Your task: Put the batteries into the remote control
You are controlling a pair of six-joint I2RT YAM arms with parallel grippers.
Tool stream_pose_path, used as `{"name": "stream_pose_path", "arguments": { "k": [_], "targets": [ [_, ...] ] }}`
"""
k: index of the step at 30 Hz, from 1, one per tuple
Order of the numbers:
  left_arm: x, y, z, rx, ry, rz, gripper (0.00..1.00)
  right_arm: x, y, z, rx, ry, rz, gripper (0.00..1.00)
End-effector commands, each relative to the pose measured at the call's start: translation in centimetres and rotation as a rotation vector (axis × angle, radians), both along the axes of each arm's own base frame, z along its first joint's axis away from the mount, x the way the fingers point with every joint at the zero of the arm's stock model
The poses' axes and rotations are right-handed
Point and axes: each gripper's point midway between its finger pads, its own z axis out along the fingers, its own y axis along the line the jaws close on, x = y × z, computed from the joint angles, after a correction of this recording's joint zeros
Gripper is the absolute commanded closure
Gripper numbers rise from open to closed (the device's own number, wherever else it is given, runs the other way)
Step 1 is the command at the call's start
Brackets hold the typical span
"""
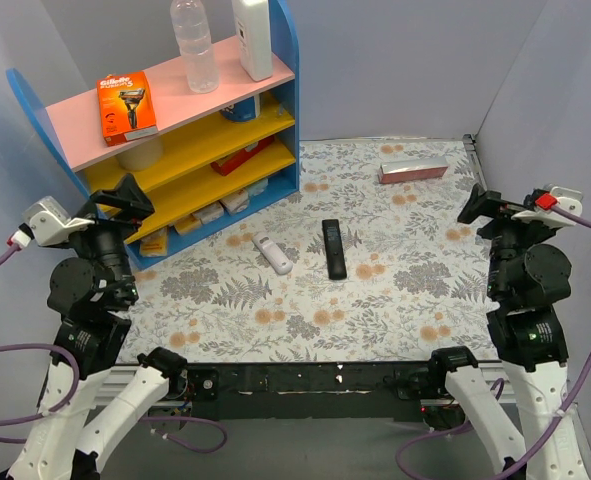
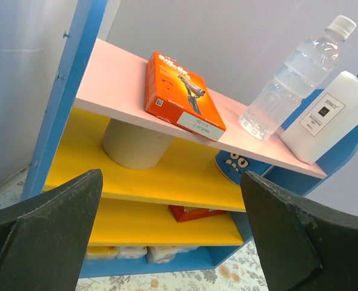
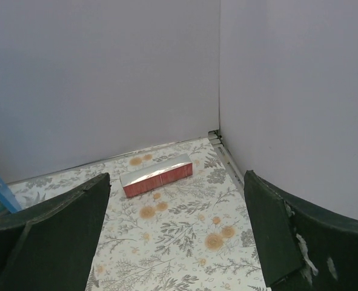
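Black remote (image 1: 334, 248) lies on the counter (image 1: 395, 300), white piece (image 1: 273, 254) just left of it. My grippers (image 1: 125, 200) (image 1: 482, 205) hang agape, empty. Batteries unseen; stage undetermined.

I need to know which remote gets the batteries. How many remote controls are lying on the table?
2. A slim black remote control lies near the table's centre, and a smaller white remote control lies just left of it, apart from it. Others could be hidden in the blue shelf unit.
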Motion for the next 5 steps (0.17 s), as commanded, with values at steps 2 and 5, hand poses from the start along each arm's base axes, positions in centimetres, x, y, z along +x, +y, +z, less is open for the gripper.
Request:
{"name": "stream_pose_path", "arguments": {
  "k": [2, 5],
  "targets": [
    [0.15, 0.05, 1.36, 0.004, -0.049, 0.009, 0.02, -0.26, -0.7, 0.28, -0.025, -0.021, -0.036, 0.02],
    [0.16, -0.1, 1.48, 0.0, -0.057, -0.001, 0.02, -0.37, -0.59, 0.45, -0.024, -0.029, -0.028, 0.02]
  ]
}}
